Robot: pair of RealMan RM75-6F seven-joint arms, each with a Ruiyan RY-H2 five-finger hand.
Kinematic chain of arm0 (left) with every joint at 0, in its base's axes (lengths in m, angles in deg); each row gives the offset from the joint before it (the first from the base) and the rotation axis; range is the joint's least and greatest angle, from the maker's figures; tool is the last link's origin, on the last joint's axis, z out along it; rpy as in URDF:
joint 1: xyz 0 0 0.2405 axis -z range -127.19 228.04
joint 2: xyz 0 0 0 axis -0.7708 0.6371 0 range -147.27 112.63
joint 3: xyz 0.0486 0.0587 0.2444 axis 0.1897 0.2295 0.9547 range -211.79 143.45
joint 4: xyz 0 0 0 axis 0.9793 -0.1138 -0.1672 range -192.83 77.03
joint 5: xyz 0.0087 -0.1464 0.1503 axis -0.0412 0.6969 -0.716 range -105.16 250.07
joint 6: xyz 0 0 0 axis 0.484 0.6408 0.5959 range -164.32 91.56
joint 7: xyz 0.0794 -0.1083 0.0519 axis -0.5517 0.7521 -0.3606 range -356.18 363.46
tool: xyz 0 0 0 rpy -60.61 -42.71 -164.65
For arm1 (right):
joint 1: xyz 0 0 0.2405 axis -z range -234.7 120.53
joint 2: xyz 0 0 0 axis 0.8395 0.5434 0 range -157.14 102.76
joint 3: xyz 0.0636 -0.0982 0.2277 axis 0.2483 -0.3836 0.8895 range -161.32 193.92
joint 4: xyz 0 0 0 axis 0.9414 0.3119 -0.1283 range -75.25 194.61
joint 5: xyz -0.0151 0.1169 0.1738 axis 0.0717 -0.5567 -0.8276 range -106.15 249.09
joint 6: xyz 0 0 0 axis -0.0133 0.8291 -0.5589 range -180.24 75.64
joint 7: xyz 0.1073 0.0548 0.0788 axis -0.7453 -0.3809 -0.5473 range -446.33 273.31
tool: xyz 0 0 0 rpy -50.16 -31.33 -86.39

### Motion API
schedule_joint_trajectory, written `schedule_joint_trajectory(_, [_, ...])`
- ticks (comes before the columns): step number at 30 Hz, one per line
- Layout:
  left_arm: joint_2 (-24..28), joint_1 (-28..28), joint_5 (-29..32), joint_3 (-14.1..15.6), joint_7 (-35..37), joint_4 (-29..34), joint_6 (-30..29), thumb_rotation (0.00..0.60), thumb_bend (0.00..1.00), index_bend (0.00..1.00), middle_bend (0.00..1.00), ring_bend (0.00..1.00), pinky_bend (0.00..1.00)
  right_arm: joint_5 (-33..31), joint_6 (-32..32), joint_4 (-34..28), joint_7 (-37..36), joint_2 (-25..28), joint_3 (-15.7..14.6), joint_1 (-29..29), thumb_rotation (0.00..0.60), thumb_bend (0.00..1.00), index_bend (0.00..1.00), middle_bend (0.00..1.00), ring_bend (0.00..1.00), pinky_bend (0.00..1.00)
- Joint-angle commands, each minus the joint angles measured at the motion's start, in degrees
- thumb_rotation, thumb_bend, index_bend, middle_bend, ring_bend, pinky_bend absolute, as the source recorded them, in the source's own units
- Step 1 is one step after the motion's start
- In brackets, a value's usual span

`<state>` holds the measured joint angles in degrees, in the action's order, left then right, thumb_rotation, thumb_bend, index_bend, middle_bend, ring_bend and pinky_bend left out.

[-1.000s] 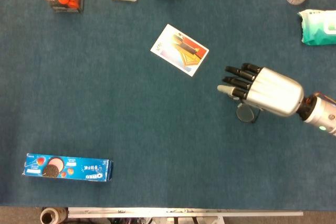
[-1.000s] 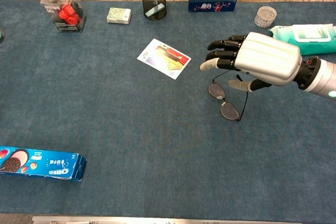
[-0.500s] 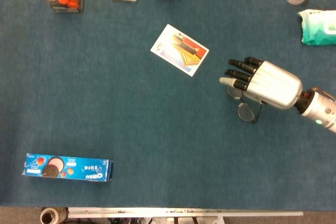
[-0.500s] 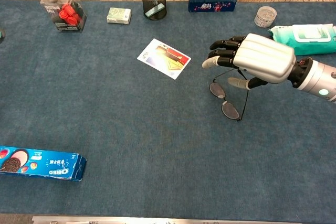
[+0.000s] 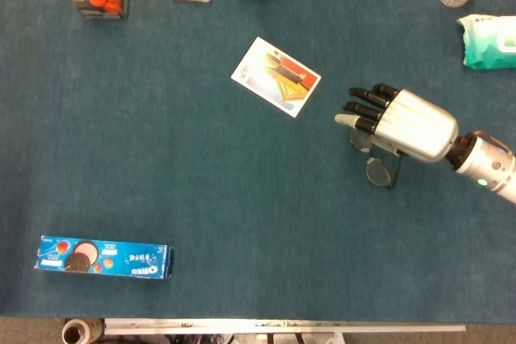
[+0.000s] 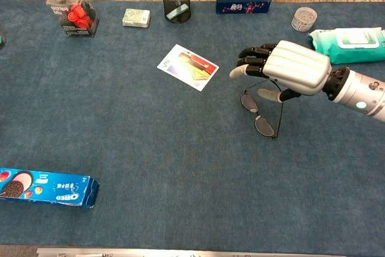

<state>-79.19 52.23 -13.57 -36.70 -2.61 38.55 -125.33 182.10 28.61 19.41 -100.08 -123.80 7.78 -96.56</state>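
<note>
The right robot hand (image 6: pixel 287 71), released with fingers apart, is hovering over the glasses (image 6: pixel 258 115) lying on the desk (image 6: pixel 150 148), picture card (image 6: pixel 187 67) at nine o'clock.

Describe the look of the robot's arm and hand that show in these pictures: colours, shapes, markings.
Only the right hand shows. Its back is a smooth, rounded silver shell with shallow lengthwise ridges. The fingers are mostly black, and one finger and the thumb end in pale grey tips. A dark collar joins the hand to a silver-grey cylindrical forearm, which bears a small green light. No cables can be made out.
</note>
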Motion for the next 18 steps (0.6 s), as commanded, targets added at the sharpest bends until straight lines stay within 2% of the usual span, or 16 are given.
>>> schedule_joint_trajectory(1, [0.0,0.0,0.0,0.0,0.0,0.0,0.0,0.600,0.59,0.49,0.39,0.36,0.45,-0.4,-0.4,0.9,-0.7,-0.7,-0.1,-0.1,0.600,0.36,0.27,0.30,0.17,0.35])
schedule_joint_trajectory(8, [-0.1,0.1,0.2,0.0,-0.1,-0.1,0.3,0.600,0.59,0.49,0.39,0.36,0.45,-0.5,0.9,1.3,-1.7,-1.4,-0.2,-0.5,0.600,0.36,0.27,0.30,0.17,0.35])
schedule_joint_trajectory(18, [-0.3,0.2,0.2,0.1,-0.4,-0.2,0.6,0.600,0.59,0.49,0.39,0.36,0.45,1.0,2.9,-4.5,0.8,0.6,-0.9,-1.5,0.600,0.36,0.27,0.30,0.17,0.35])
